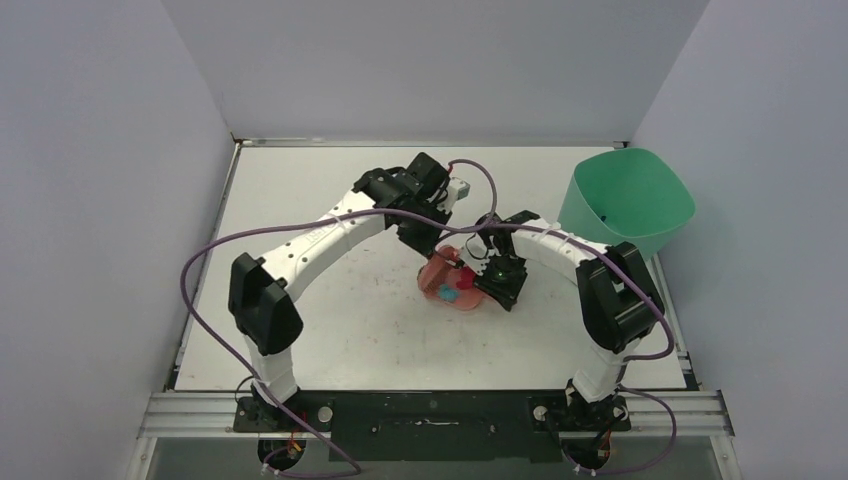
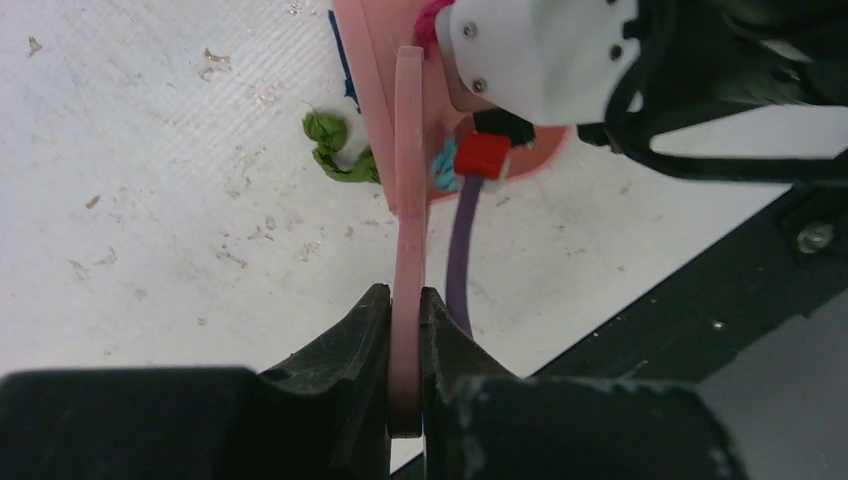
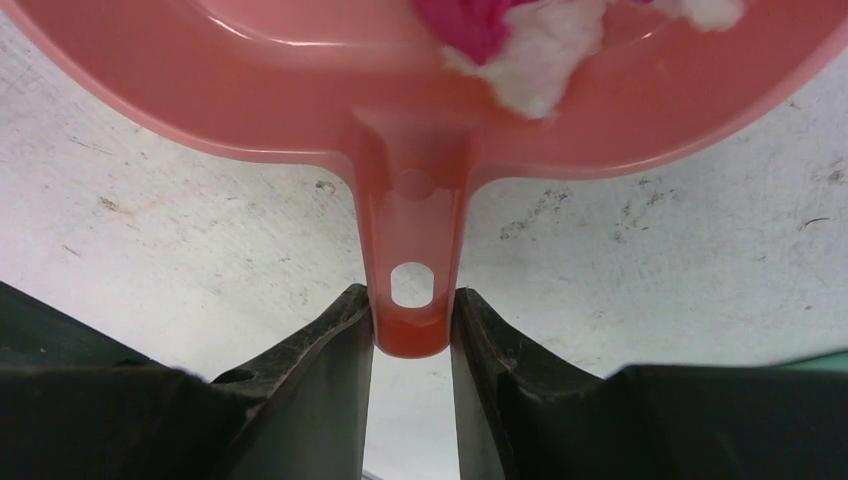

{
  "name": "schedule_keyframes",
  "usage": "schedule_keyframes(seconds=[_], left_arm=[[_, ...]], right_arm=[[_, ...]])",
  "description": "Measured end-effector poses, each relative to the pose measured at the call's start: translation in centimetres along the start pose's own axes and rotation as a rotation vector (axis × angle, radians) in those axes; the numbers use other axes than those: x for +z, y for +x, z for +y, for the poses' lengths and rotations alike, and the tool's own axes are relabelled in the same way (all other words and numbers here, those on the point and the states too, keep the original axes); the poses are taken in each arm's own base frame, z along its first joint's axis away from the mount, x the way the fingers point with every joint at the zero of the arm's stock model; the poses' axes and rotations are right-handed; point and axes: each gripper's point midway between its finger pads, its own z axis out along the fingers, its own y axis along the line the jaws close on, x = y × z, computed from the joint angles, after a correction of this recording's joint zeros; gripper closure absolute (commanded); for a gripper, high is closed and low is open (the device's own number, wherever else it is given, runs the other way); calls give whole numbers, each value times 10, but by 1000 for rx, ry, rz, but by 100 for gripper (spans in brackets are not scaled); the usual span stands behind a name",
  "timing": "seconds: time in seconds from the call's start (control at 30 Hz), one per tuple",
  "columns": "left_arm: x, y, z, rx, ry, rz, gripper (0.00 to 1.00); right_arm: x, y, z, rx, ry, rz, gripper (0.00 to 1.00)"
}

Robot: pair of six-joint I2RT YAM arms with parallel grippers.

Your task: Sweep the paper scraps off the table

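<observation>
My left gripper [image 2: 405,318] is shut on the flat handle of the pink brush [image 2: 409,150], whose head meets the pink dustpan [image 2: 545,150] on the white table [image 1: 330,330]. My right gripper [image 3: 411,325] is shut on the handle of the dustpan [image 3: 300,90]. Magenta [image 3: 465,22] and white [image 3: 545,55] paper scraps lie in the pan; a cyan [image 2: 444,165] scrap lies in it too. A green scrap [image 2: 335,148] lies on the table just beside the brush, outside the pan. In the top view the left gripper [image 1: 432,245] and the right gripper [image 1: 482,285] flank the dustpan [image 1: 450,290].
A green bin [image 1: 625,200] stands at the table's back right corner. Purple cables loop from both arms over the table. Grey-lilac walls close in the table on three sides; the metal frame edge runs along the front.
</observation>
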Motion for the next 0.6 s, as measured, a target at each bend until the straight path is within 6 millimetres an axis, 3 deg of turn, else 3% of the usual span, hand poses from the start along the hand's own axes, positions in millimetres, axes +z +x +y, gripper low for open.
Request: schedule_keyframes(seconds=[0.13,0.27,0.37,0.47,0.6], left_arm=[[-39,-1,-5,-47,13,-82,100],[-88,-11,1,-80,-28,-233,100],[-116,-6,9,-98,-70,-318,100],[-129,4,21,-118,-124,-354,100],[-119,9,43,-148,-216,-328,100]], right_arm=[[-1,-2,-1,0,10,-15,95],[-5,3,2,0,27,-40,95],[-10,10,6,0,37,-45,95],[-18,18,11,-3,40,-36,95],[-31,35,17,-5,38,8,94]])
